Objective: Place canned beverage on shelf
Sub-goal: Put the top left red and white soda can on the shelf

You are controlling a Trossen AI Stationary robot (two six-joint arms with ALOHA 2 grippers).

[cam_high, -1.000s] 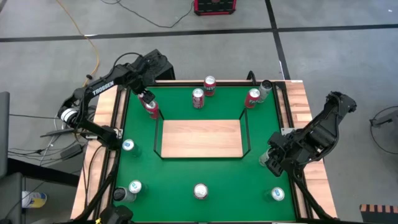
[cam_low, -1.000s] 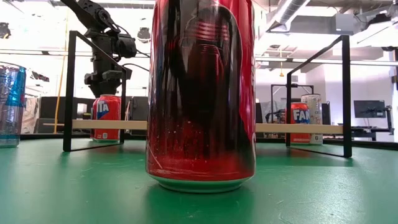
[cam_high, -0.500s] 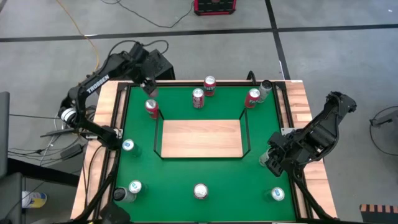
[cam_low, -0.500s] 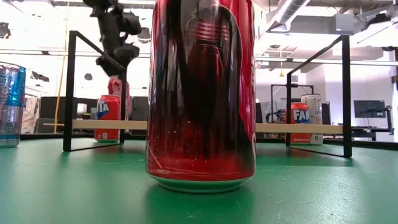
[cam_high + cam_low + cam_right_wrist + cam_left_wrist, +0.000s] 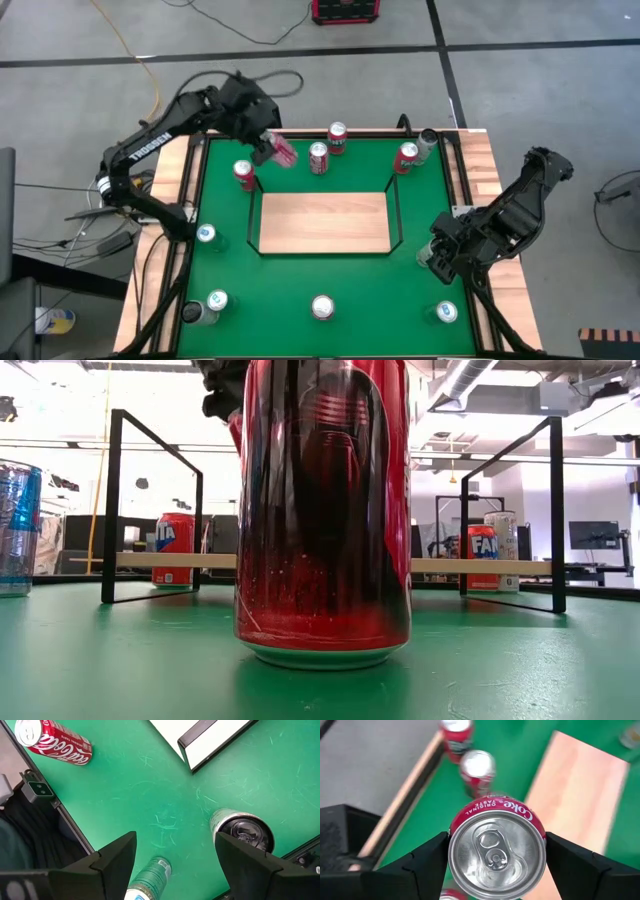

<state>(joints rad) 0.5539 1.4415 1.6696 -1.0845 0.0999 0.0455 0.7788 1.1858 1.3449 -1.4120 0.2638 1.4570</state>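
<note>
Above the desk's (image 5: 330, 290) far left corner, my left gripper (image 5: 272, 147) hangs lifted, arm bent over the rail, wrist turned toward the centre. Its jaws clamp a red Coke can (image 5: 283, 152) by the sides, can tilted in the air, clear of the green top. Shelf (image 5: 323, 222) sits mid-desk, bare wood, wire rails at short ends; can is beyond its far left corner, not over it. My right gripper (image 5: 436, 254) waits raised at the desk's right edge, jaws wide, nothing between them.
</note>
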